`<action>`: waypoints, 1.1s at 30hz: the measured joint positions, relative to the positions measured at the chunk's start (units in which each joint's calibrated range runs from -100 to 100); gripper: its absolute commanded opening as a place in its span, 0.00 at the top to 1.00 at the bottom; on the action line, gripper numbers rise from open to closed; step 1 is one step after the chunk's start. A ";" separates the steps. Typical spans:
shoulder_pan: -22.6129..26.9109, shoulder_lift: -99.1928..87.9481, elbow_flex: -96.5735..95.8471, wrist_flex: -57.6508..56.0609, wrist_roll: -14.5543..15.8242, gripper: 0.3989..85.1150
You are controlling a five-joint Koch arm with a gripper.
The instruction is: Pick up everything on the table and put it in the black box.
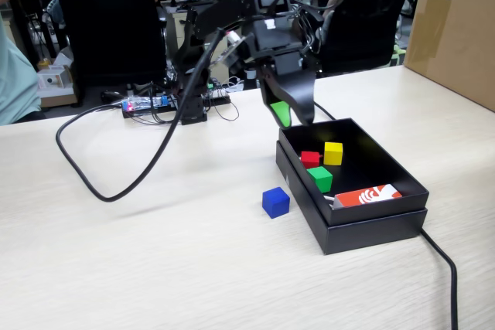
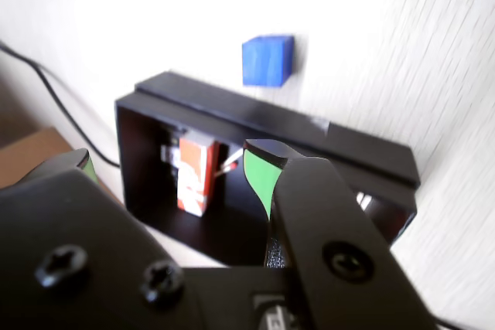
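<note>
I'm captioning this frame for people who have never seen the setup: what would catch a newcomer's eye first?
Probably the bright cubes: a red cube, a yellow cube and a green cube sit inside the black box, and a blue cube rests alone on the table just outside its left wall. Above the box's far corner hangs the arm's black hand with green pads, open and empty.

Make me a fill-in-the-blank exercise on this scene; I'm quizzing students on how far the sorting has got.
1. The only cube still on the table is the ____ one.
2. Inside the black box lie the red cube, the yellow cube and the ____ cube.
3. A red-and-white card lies ____ the box.
4. The gripper hangs above the box's far corner, holding ____.

Missing words: blue; green; inside; nothing
</note>
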 measured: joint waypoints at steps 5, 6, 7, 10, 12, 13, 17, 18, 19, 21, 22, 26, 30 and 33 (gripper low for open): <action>-2.30 3.62 -1.00 -0.15 -1.61 0.48; -2.44 5.83 -1.10 -0.15 -1.71 0.48; -2.54 8.16 -1.19 -0.15 -1.76 0.48; -2.64 14.76 -1.46 -0.15 -1.76 0.48; -2.59 18.64 -1.55 -0.15 -1.76 0.47; -2.54 20.45 -1.46 -0.15 -1.76 0.47; -2.44 27.31 -1.46 -0.15 -1.71 0.47; -2.44 28.48 -1.55 -0.15 -1.71 0.47; -2.39 29.77 -1.46 -0.15 -1.71 0.47; -2.25 31.59 0.00 -0.15 -1.71 0.47; -2.20 32.62 0.82 -0.15 -1.56 0.47; -1.86 35.47 2.01 -0.15 -1.17 0.50; -1.37 36.38 3.74 -0.15 -0.59 0.83; -1.32 36.50 3.65 -0.15 -0.10 0.87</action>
